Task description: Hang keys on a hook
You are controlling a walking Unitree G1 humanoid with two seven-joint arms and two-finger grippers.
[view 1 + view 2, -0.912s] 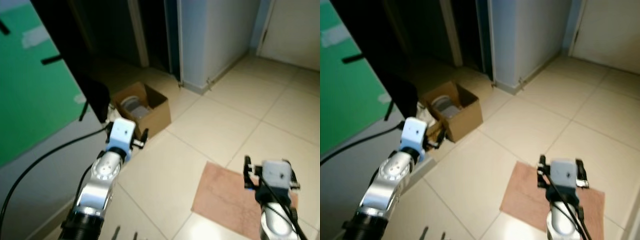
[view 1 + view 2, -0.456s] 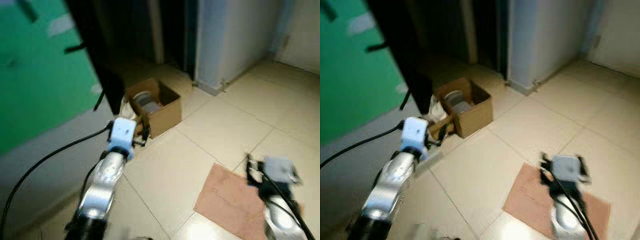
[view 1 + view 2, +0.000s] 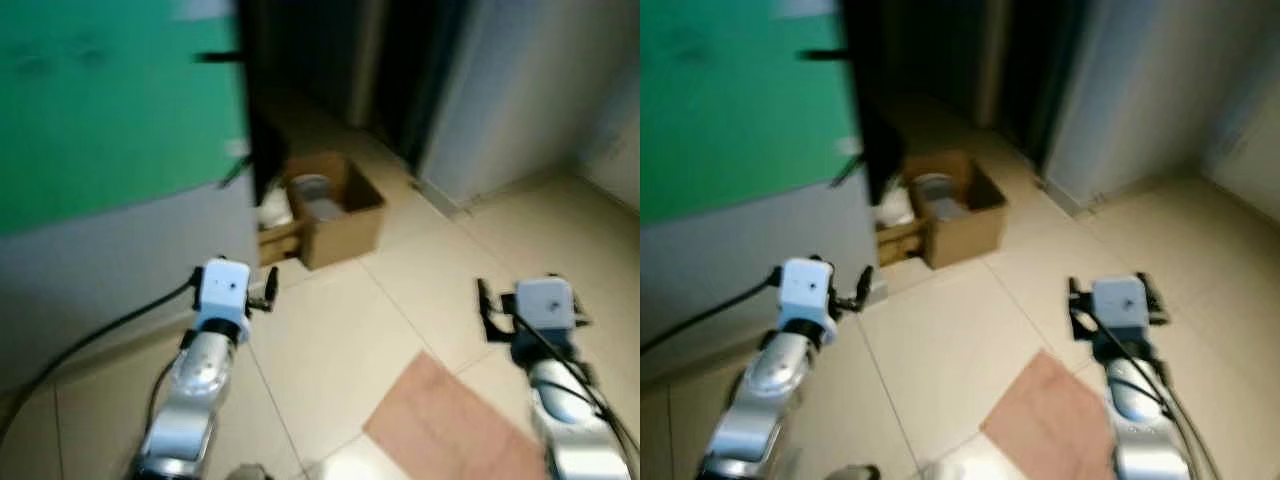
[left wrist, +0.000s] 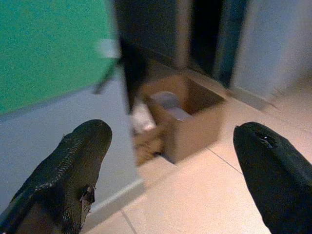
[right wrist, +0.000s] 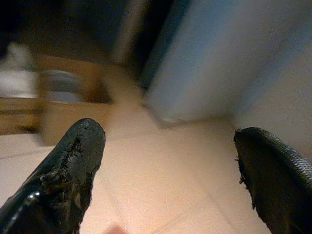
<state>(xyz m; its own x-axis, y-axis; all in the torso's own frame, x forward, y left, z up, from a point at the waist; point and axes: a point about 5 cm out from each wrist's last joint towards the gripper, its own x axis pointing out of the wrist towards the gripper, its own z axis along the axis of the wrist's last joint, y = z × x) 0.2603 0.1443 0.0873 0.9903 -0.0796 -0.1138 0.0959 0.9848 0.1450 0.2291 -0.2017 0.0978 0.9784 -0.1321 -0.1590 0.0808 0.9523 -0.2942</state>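
Note:
My left gripper (image 4: pixel 170 146) is open, with nothing between its black fingers (image 4: pixel 73 161); it points at a cardboard box (image 4: pixel 187 119) on the floor and at a green panel (image 4: pixel 48 48). The left arm (image 3: pixel 205 350) reaches forward at low left. My right gripper (image 5: pixel 168 146) is also open and holds nothing; it hangs above the pale tiles facing a grey-blue wall (image 5: pixel 224 58). The right arm (image 3: pixel 550 340) is at low right. A short dark bar (image 3: pixel 215 57) sticks out by the green panel's edge; blur hides what it is.
The open cardboard box (image 3: pixel 335 205) with a grey round thing inside stands by a dark doorway (image 3: pixel 330 60). A brown mat (image 3: pixel 450 430) lies on the tiles by my right arm. A black cable (image 3: pixel 90 340) runs from my left gripper through the air in front of the grey wall at left.
The camera has swung left: the green panel now takes up more of the picture and the box sits nearer the middle. Both arms hold much the same pose, fingers still apart.

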